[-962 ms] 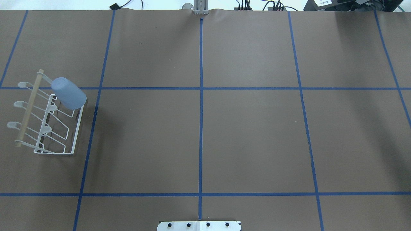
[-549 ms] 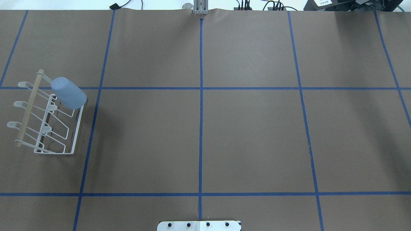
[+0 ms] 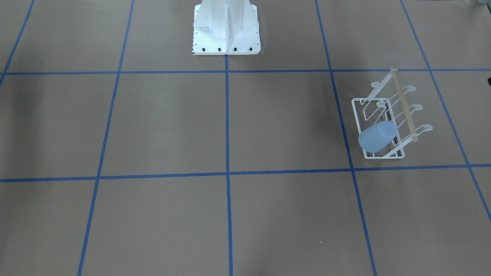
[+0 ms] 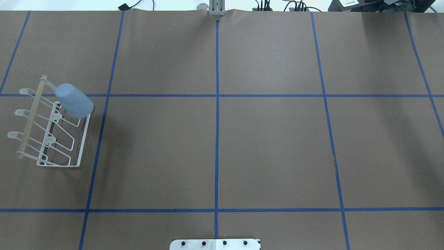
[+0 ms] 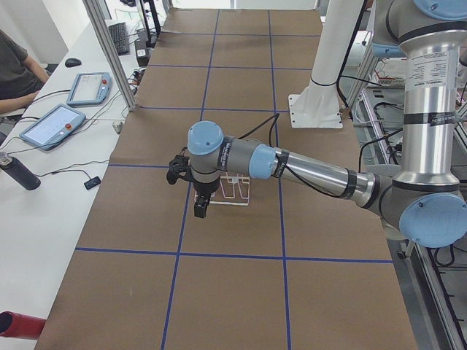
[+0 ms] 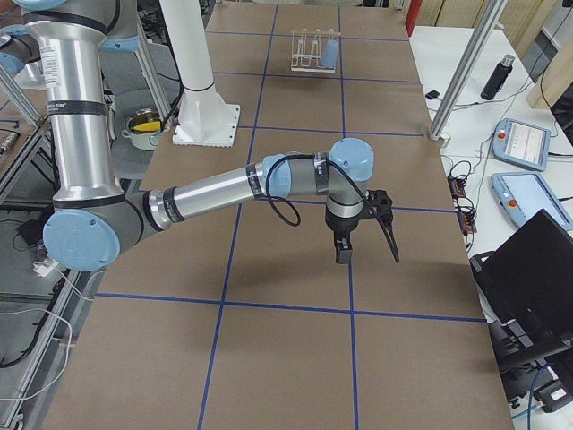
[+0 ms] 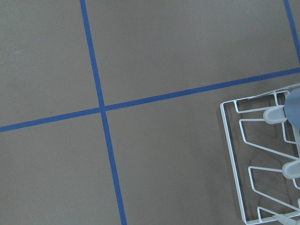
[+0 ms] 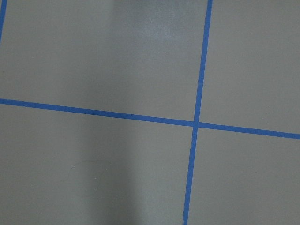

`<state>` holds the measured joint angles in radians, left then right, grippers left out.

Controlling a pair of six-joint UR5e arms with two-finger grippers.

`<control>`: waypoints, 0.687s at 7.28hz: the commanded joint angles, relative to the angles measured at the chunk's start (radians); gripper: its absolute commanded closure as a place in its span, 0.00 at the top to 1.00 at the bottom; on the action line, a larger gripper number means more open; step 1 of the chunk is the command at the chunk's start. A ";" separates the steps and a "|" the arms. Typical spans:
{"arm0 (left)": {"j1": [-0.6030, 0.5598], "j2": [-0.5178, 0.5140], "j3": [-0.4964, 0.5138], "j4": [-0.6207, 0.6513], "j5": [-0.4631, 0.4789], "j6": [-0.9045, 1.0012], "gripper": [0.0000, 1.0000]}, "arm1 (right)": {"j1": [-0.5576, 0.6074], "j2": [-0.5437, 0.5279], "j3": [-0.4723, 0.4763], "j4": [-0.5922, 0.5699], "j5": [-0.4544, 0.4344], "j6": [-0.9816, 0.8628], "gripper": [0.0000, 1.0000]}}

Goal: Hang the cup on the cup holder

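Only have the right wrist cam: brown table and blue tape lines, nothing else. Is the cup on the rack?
Observer: Yes. The overhead view shows the cup upside down and tilted at the far end of the rack, with nothing gripping it.
Operator: Where's the left arm?
Observer: In the left-side view the left gripper hangs in the air near the rack. I can't tell if it's open or shut.
Operator: Room for more cups?
Observer: Yes, the front view shows the other prongs bare.
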<state>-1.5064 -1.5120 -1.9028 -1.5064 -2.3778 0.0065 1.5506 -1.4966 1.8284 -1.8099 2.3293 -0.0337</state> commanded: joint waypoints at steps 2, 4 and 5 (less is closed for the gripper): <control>0.000 0.001 -0.002 -0.002 0.000 -0.002 0.99 | 0.000 -0.001 0.000 -0.003 0.001 0.000 1.00; 0.003 -0.002 0.004 -0.005 0.003 0.000 0.99 | 0.000 -0.005 0.000 -0.002 0.001 0.000 1.00; 0.003 -0.008 0.004 -0.008 0.005 -0.003 0.99 | 0.000 -0.005 0.000 -0.002 0.001 0.000 1.00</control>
<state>-1.5044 -1.5140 -1.9002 -1.5105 -2.3754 0.0054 1.5509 -1.5006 1.8297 -1.8118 2.3301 -0.0337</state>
